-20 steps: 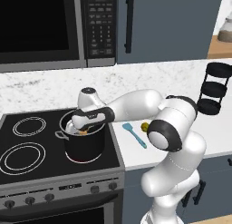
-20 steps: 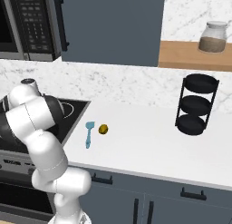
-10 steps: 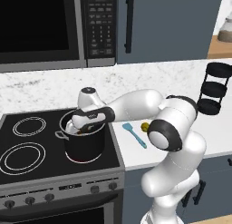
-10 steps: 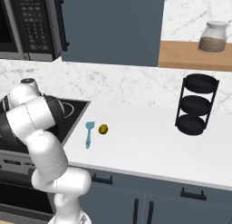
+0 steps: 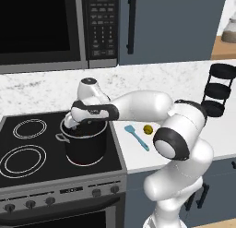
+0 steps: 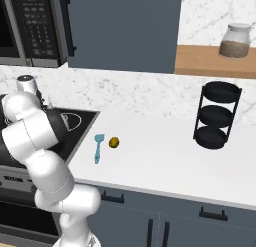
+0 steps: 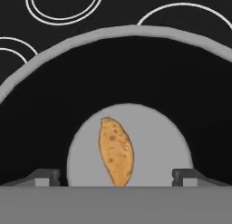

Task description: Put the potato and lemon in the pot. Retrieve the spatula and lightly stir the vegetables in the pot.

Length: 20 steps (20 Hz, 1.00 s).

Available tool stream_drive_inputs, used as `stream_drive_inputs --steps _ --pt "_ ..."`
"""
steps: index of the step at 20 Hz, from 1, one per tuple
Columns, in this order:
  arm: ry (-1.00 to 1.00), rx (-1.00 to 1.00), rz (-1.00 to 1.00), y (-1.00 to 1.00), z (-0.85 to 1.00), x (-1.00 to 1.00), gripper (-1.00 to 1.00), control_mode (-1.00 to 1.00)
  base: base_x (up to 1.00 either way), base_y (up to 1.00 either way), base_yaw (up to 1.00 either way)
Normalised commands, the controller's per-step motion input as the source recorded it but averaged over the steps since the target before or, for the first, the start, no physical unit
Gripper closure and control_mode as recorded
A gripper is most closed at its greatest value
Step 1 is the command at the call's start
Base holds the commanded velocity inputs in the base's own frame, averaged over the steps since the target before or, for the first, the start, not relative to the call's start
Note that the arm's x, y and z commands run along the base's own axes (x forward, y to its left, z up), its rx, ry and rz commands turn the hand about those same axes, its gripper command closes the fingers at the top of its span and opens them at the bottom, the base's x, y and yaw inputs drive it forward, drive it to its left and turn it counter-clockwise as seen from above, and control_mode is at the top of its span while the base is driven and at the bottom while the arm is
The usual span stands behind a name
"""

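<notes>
The dark pot (image 5: pixel 85 146) stands on the stove's right front burner. My gripper (image 5: pixel 75 123) hangs over its mouth, open and holding nothing. In the hand view the gripper (image 7: pixel 115 175) looks straight down past the pot's rim (image 7: pixel 136 31), and the brown-orange potato (image 7: pixel 116 150) lies loose on the grey bottom between the spread fingertips (image 7: pixel 45 175). The small yellow lemon (image 5: pixel 148 129) (image 6: pixel 114 142) rests on the white counter right of the stove. The light-blue spatula (image 5: pixel 137 137) (image 6: pixel 98 147) lies just beside it, on the stove side.
A black three-tier rack (image 5: pixel 219 95) (image 6: pixel 216 116) stands at the counter's far right. A glass jar (image 6: pixel 235 41) sits on the wooden shelf above it. The microwave (image 5: pixel 41 28) hangs over the stove, whose left burners (image 5: pixel 23 160) are bare.
The jaws have spread wide and let go of the potato, which now lies on the pot's bottom. The arm has lifted the gripper up out of the pot.
</notes>
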Motion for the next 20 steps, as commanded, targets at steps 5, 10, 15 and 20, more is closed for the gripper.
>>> stream_drive_inputs --steps 5,10,15,20 --pt "-0.02 0.00 0.00 -0.03 0.84 0.00 -1.00 -1.00 0.00 0.00 0.00" --pt "-0.03 0.00 -0.09 -0.60 0.49 -0.26 -1.00 -1.00 0.00 0.00 0.00" --pt "-0.04 0.00 -0.18 -1.00 0.00 -0.50 -1.00 -1.00 0.00 0.00 0.00" --pt "-0.02 0.00 -0.18 -1.00 0.00 -0.38 -1.00 -1.00 0.00 0.00 0.00"
